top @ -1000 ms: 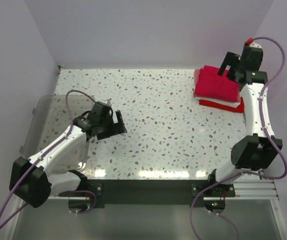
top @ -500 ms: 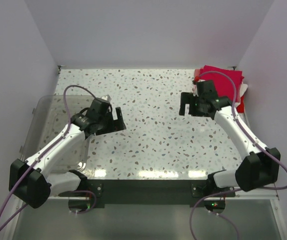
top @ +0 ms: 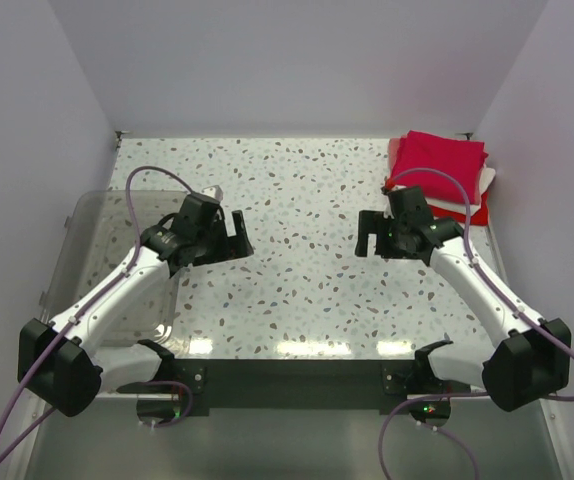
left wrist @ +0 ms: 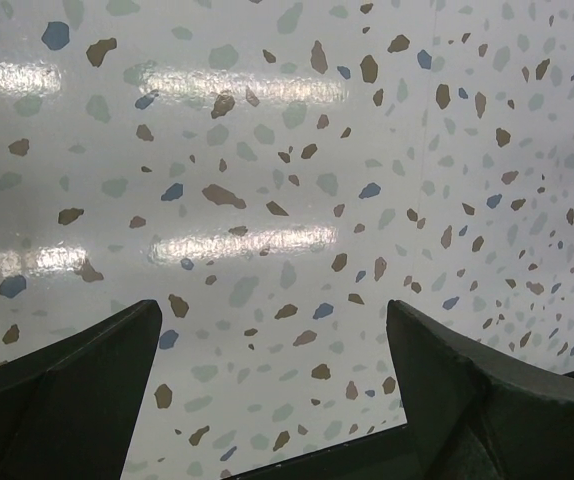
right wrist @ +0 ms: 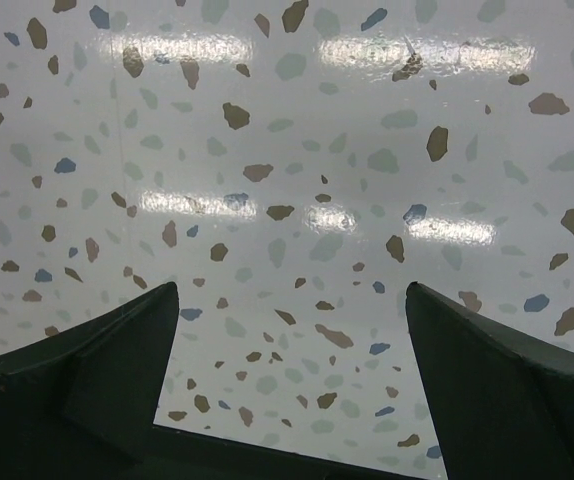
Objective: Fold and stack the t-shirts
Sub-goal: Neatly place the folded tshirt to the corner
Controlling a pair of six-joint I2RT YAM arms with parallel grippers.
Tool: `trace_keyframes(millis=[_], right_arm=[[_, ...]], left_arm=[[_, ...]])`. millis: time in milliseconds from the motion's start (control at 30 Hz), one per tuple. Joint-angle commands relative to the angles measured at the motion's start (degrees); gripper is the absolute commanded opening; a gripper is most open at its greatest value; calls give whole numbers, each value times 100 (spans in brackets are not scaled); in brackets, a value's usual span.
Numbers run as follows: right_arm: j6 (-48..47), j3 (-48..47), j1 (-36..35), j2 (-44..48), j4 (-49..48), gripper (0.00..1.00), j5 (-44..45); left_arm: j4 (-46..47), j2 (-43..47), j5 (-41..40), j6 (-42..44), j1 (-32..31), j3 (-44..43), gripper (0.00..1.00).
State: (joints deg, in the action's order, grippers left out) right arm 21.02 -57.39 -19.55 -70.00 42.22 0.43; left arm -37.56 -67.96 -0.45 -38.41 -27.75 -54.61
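The speckled terrazzo table (top: 307, 300) takes up most of the top view, with a clear plastic bin (top: 92, 225) sitting at the left edge of the frame. The t-shirts (top: 437, 165) are stacked in the upper right corner. The crimson-red one (top: 442, 160) is folded flat on top, and slivers of pink, white and red peek out underneath.

My guess is these are light, floppy cotton, so pinching a single corner would just let a fold fall open. I'd grab along a folded edge, through all the layers, ideally with one gripper at each end. The glossy tabletop probably lets the pile slide, too.

The left gripper (top: 235, 232) and right gripper (top: 367, 232) sit mid-frame facing each other, jaws spread wide and carrying nothing. Both wrist views show only bare speckle between the fingers.
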Motion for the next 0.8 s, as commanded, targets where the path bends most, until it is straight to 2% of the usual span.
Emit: trace_keyframes(millis=[0,767], right_arm=[[-18,-1,-22,171,-170,98,-34],[-54,122,-31,381,-249,99,-25]], left_arm=[[232,108,10,185,41,-190,100],[478,179,-8,343,41,-190,100]])
